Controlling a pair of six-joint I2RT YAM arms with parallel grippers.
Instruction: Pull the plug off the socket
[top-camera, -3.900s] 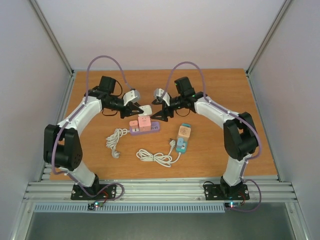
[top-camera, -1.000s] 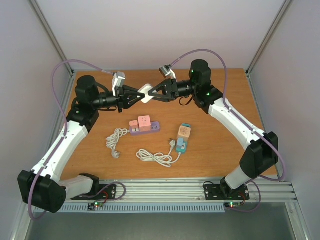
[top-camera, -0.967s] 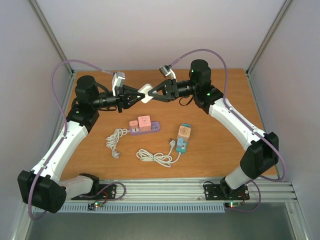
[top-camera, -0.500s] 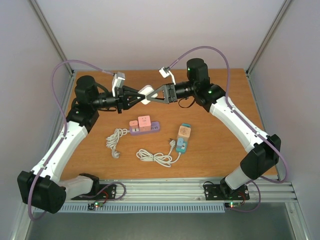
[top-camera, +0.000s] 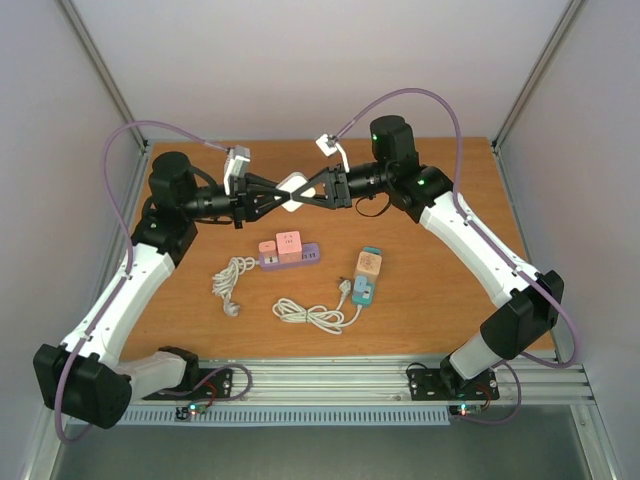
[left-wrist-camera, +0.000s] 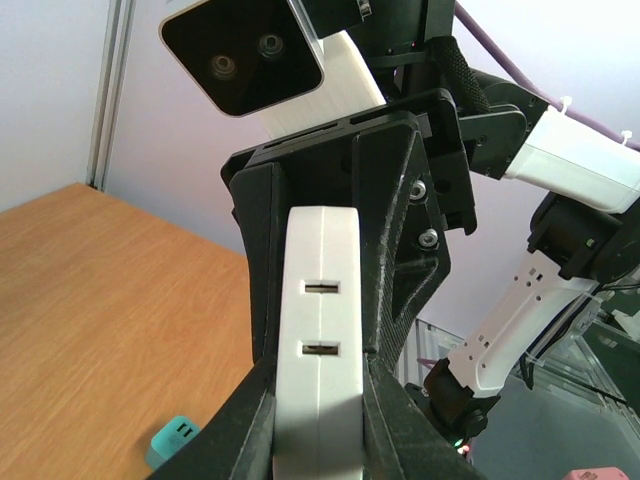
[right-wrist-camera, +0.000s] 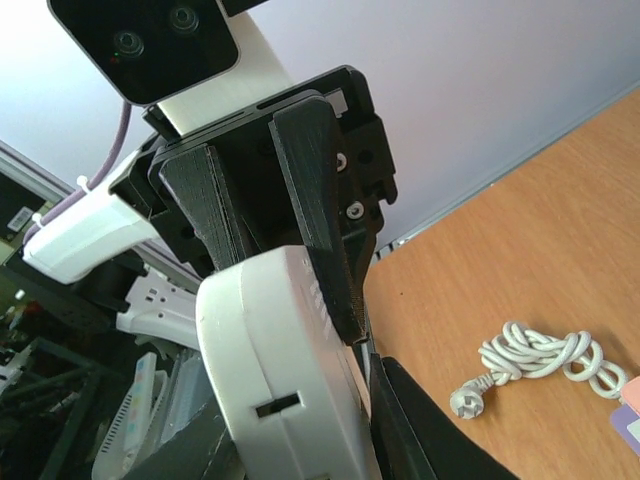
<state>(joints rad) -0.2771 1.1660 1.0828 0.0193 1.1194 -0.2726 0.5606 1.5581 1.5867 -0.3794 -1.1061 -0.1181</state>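
Observation:
A white plug-and-socket block (top-camera: 293, 190) hangs in the air over the back of the table, held from both sides. My left gripper (top-camera: 283, 193) is shut on it from the left. In the left wrist view the white block (left-wrist-camera: 320, 330) shows two slots and sits tight between the left gripper (left-wrist-camera: 320, 410) fingers. My right gripper (top-camera: 304, 190) meets it from the right. In the right wrist view the rounded white block (right-wrist-camera: 285, 380) fills the right gripper (right-wrist-camera: 300, 440), whose fingers press on it. I cannot tell where plug and socket divide.
On the table below lie a purple power strip (top-camera: 300, 259) with pink cubes (top-camera: 288, 243) plugged in, a teal strip (top-camera: 363, 289) carrying a peach cube (top-camera: 369, 263), and two coiled white cables (top-camera: 232, 280) (top-camera: 312, 315). Side walls stand close at left and right.
The right gripper's jaws have closed onto the white block and its arm has shifted slightly left. The left gripper has kept its hold; both rose from the table since the oldest frame.

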